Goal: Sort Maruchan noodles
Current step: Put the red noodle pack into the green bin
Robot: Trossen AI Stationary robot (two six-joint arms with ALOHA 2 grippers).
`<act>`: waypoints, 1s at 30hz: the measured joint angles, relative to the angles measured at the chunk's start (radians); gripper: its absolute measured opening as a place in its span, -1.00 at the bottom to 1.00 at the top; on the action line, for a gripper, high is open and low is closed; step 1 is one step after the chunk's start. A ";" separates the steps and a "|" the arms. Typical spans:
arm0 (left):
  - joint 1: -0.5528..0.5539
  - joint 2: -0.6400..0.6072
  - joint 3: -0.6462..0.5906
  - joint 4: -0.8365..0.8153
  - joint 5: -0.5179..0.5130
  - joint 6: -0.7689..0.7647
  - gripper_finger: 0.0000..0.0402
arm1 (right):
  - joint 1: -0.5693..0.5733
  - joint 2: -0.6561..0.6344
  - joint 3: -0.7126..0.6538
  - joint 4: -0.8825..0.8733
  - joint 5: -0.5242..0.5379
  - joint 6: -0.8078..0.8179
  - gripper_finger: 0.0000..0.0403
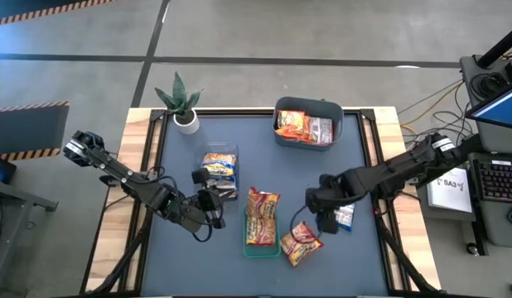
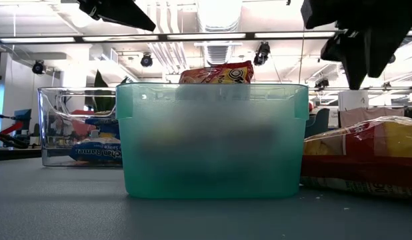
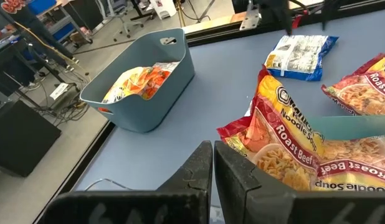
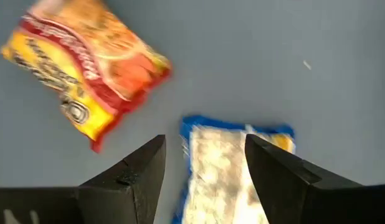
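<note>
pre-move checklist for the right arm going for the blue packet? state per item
1. Right gripper fingers open: ok, gap shows in the right wrist view.
2. Blue packet lined up between the fingers: ok, it lies flat on the table below the gap.
3. Orange-red packet out of the grasp: ok, it lies off to the side, apart from the blue one.
4. Right fingers empty: ok, nothing between them.
5. Left gripper out of the way: ok, shut and parked beside the green bin, across from the right arm.
6. Height above the packet: still well above it.
</note>
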State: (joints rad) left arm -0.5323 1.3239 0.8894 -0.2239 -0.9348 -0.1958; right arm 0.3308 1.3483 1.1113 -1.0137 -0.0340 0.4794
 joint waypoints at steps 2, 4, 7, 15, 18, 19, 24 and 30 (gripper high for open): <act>0.000 0.000 0.000 0.000 0.000 0.000 -1.00 | 0.041 0.000 -0.034 0.091 0.002 -0.001 0.03; 0.000 0.000 0.000 0.000 0.000 0.000 -1.00 | 0.078 0.000 -0.068 0.182 0.000 0.000 0.03; 0.000 0.000 0.000 0.000 0.000 0.000 -1.00 | 0.118 0.000 -0.123 0.320 0.004 -0.004 0.03; 0.000 0.000 0.000 0.006 0.000 0.000 -1.00 | 0.099 -0.001 -0.236 0.540 0.007 -0.002 -0.01; 0.000 0.000 0.000 0.010 0.000 0.000 -1.00 | 0.077 -0.010 -0.287 0.590 0.004 0.045 -0.01; 0.000 0.000 0.000 0.010 0.000 0.000 -1.00 | 0.067 -0.013 -0.306 0.613 0.002 0.068 -0.01; 0.000 0.000 0.000 0.011 0.000 0.000 -1.00 | 0.041 -0.010 -0.408 0.751 -0.090 0.171 -0.01; 0.000 0.000 0.000 0.024 0.001 0.000 -1.00 | 0.024 -0.012 -0.457 0.800 -0.229 0.280 -0.01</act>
State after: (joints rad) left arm -0.5327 1.3243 0.8894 -0.2003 -0.9341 -0.1959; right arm 0.3550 1.3361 0.6547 -0.2140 -0.2633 0.7597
